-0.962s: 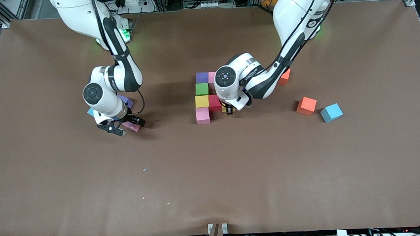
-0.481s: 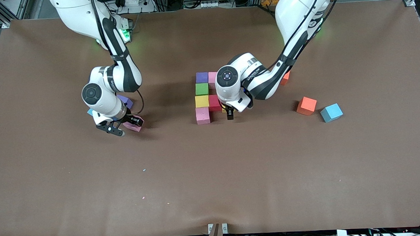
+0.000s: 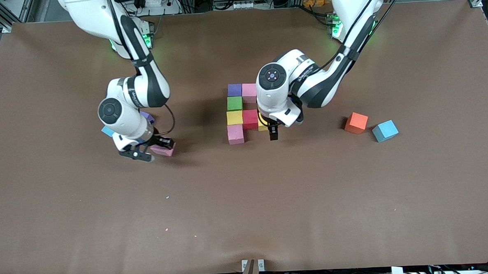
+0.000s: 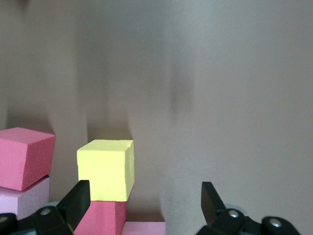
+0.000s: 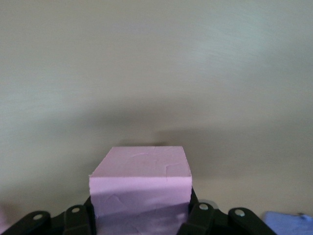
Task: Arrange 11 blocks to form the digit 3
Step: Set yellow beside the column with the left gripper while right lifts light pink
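- The right tool (image 3: 152, 151) is closed on a pink block (image 3: 163, 149), its fingers (image 5: 78, 218) pressing the block's two sides in the right wrist view. It sits low over the counter (image 3: 271, 201) toward the right arm's end.
- Just under that arm lie a purple block (image 3: 147, 115) and a light-blue cube (image 3: 107, 131), both partly hidden by the arm.
- The left tool (image 3: 273, 131) is open and holds nothing; in the left wrist view its two fingers (image 4: 78, 198) stand wide apart. It hangs over the counter just beside the partly built figure, at the edge nearer the front camera.
- The figure lies mid-counter as touching blocks. One column runs toward the front camera: a purple one (image 3: 234, 89), a green block (image 3: 234, 103), a yellow block (image 3: 234, 117), then a pink one (image 3: 235, 134).
- A second pink block (image 3: 249, 92) touches the purple one, on the side toward the left arm's end.
- A red block (image 3: 250, 119) touches the yellow one on that same side.
- Another yellow block (image 3: 262, 125) sits next to the red one, mostly covered by the left arm in the front view; the left wrist view shows it clearly (image 4: 105, 169).
- An orange block (image 3: 356, 122) lies apart from the figure, toward the left arm's end, with a second light-blue cube (image 3: 385, 131) just beside it.
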Robot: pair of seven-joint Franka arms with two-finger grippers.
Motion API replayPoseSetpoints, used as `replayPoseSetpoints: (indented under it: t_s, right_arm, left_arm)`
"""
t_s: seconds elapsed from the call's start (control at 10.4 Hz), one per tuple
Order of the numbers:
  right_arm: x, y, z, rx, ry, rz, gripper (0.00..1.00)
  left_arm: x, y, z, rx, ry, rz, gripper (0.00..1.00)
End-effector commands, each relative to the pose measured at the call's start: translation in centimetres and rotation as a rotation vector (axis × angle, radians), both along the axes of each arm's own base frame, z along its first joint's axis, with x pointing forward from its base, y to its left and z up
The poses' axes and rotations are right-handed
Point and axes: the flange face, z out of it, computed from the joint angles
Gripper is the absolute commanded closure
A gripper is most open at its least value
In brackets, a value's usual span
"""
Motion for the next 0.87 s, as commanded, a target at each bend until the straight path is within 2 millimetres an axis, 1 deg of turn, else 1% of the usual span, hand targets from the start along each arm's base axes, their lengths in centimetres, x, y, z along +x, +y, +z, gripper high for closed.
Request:
replayPoseSetpoints:
  t_s: [0.0,0.1,0.19,0.29,0.38,0.48,0.67,0.77]
  right_arm:
    - [3.9,7.0,2.1,-0.029,0.005,0.202,0.87]
    - [4.8,10.2,2.5,-0.075,0.001,0.282,0.87]
    - [5.3,12.9,2.6,-0.091,-0.008,0.328,0.87]
    - [5.2,14.7,1.9,-0.084,-0.007,0.357,0.87]
    - [5.1,16.3,1.2,-0.078,-0.012,0.379,0.86]
    - [5.4,17.4,0.6,-0.082,-0.02,0.388,0.86]
    - [5.4,19.3,0.1,-0.073,-0.032,0.412,0.86]
    - [5.4,20.6,0.0,-0.067,-0.045,0.429,0.86]
  left_arm:
    - [2.3,4.0,3.1,-0.029,0.014,-0.028,0.0]
    - [3.7,6.3,3.2,-0.014,0.027,-0.045,0.0]
    - [5.2,8.6,3.6,-0.015,0.028,-0.071,0.0]
    - [6.8,11.2,3.6,-0.016,0.028,-0.069,0.0]
    - [8.0,13.5,3.1,-0.005,0.029,-0.068,0.0]
    - [9.1,15.6,2.7,-0.004,0.038,-0.096,0.0]
    - [11.6,21.4,2.3,-0.012,0.049,-0.162,0.0]
    - [12.4,23.5,2.3,-0.016,0.052,-0.219,0.0]
